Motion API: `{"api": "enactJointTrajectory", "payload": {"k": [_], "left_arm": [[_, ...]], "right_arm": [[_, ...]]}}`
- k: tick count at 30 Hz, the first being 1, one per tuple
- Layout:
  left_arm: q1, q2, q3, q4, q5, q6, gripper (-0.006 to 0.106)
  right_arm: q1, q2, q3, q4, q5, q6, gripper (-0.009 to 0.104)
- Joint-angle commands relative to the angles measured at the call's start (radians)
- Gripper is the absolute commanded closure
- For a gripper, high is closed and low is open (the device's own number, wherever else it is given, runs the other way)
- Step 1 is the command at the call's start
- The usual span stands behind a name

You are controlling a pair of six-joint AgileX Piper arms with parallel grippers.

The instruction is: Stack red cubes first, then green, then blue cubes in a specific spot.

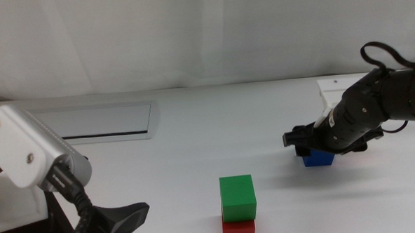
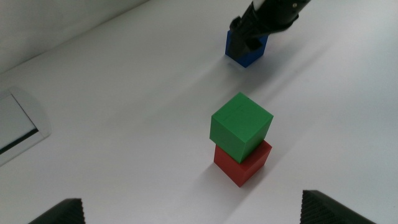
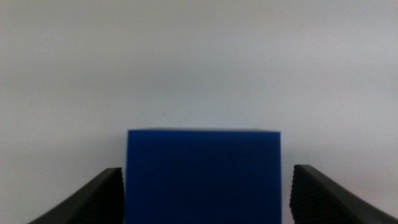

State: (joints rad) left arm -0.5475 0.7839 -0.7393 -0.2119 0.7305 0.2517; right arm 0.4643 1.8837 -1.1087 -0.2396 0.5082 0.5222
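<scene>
Bright green cube (image 1: pixel 238 197), red cube (image 1: pixel 238 231), deep blue cube (image 1: pixel 317 158), plain white tabletop (image 1: pixel 208 130), black right end effector (image 3: pixel 205 193) with ribbed jaws, grey-framed panel (image 1: pixel 109 122)

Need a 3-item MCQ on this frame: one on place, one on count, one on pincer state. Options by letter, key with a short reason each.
1. Where is the green cube?
A. on top of the red cube
B. beside the blue cube
C. on the grey-framed panel

2. How many cubes are stacked now?
A. one
B. two
C. three

3. What is the state of the right pincer?
A. shut with nothing in it
B. lifted high above the table
C. open, with a jaw on each side of the blue cube

Key:
1 A, since the middle view shows green sitting directly on red.
2 B, since only green and red are stacked, while blue rests apart on the table.
3 C, since the right wrist view shows a gap between each jaw and the blue faces.

The left pincer waits open, near the stack.
</scene>
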Motion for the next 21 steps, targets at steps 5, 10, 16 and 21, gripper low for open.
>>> {"api": "enactJointTrajectory", "payload": {"k": [5, 10, 16, 21], "left_arm": [[-0.010, -0.002, 0.004, -0.014, -0.032, -0.010, 0.014], [-0.010, -0.002, 0.004, -0.014, -0.032, -0.010, 0.014], [-0.010, -0.002, 0.004, -0.014, -0.037, -0.010, 0.014], [-0.010, -0.002, 0.004, -0.014, -0.039, -0.010, 0.014]], "right_arm": [[-0.005, 0.021, -0.013, -0.041, 0.001, -0.003, 0.045], [-0.007, 0.021, -0.038, -0.056, 0.016, 0.000, 0.086], [-0.007, 0.012, -0.100, -0.056, 0.119, 0.002, 0.097], [-0.007, -0.075, -0.118, -0.056, 0.152, 0.002, 0.097]]}}
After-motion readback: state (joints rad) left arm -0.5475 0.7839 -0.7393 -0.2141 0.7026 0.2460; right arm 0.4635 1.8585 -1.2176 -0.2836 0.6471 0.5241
